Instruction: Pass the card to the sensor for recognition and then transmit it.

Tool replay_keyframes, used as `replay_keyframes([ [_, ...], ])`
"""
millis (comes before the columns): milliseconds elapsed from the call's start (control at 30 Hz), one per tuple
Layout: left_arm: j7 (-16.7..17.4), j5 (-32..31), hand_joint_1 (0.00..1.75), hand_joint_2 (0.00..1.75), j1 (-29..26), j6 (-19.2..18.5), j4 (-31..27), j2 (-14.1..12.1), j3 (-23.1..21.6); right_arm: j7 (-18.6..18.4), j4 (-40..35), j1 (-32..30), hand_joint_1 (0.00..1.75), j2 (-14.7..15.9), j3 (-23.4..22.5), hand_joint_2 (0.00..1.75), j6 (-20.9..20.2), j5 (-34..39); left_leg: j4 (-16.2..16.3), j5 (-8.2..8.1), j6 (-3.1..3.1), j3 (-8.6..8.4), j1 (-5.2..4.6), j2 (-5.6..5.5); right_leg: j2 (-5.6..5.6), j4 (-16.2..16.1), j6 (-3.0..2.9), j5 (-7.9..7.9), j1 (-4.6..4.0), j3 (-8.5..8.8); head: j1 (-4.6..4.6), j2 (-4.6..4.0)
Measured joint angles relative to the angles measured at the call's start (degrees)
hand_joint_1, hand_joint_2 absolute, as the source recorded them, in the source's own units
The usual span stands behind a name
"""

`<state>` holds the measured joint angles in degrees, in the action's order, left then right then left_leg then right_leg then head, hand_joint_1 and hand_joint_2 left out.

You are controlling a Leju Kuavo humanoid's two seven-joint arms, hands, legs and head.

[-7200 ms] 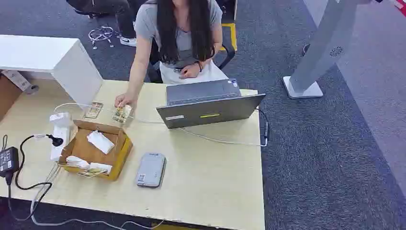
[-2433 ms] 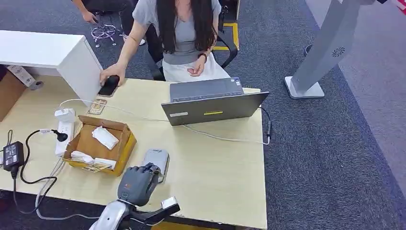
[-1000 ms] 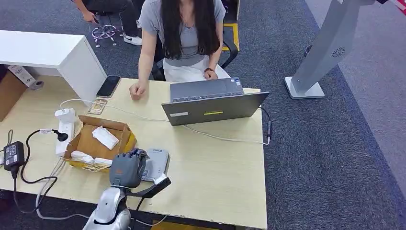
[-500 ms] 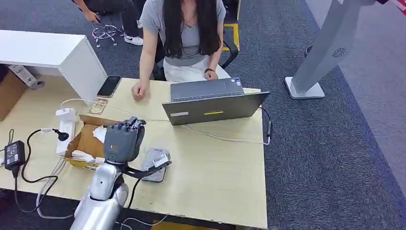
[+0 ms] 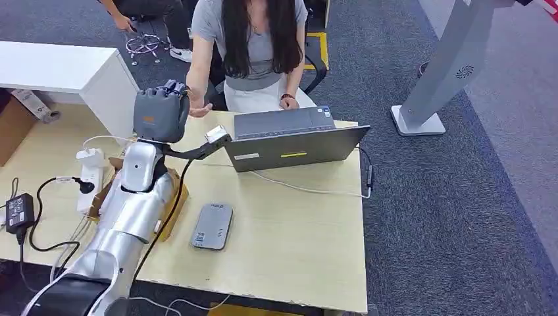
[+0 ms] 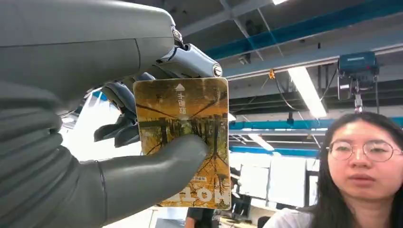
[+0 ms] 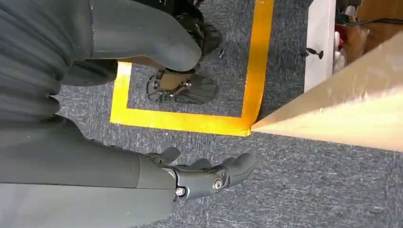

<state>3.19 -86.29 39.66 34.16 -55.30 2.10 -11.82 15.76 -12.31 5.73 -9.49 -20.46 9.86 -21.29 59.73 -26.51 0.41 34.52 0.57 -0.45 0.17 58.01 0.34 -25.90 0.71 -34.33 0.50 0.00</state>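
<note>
A laptop (image 5: pixel 289 141) and card reader (image 5: pixel 212 226) sit on the bench (image 5: pixel 296 237). The left robot hand (image 5: pixel 158 113) pinches a card (image 6: pixel 190 137); the right robot hand (image 7: pixel 209 175) hangs released.

Head high — wrists close, perhaps inverted.

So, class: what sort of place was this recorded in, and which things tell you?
Probably an office-style lab or workshop: a wooden desk with an open laptop on grey carpet, a person seated behind it, and exposed ceiling beams with strip lights overhead.
</note>
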Motion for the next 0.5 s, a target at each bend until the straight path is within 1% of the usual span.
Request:
replay_keyframes([
  [500, 0.00, 0.00, 1.75, 1.75, 1.63, 0.11, 3.47, -0.39, -0.02, -0.04, 0.09, 0.01, 0.00, 0.00, 0.00, 1.75, 0.00, 0.00, 0.00, 0.00, 0.00, 0.02, 0.00, 0.01, 0.01, -0.03, 0.00, 0.00, 0.00, -0.01, 0.00, 0.00],
])
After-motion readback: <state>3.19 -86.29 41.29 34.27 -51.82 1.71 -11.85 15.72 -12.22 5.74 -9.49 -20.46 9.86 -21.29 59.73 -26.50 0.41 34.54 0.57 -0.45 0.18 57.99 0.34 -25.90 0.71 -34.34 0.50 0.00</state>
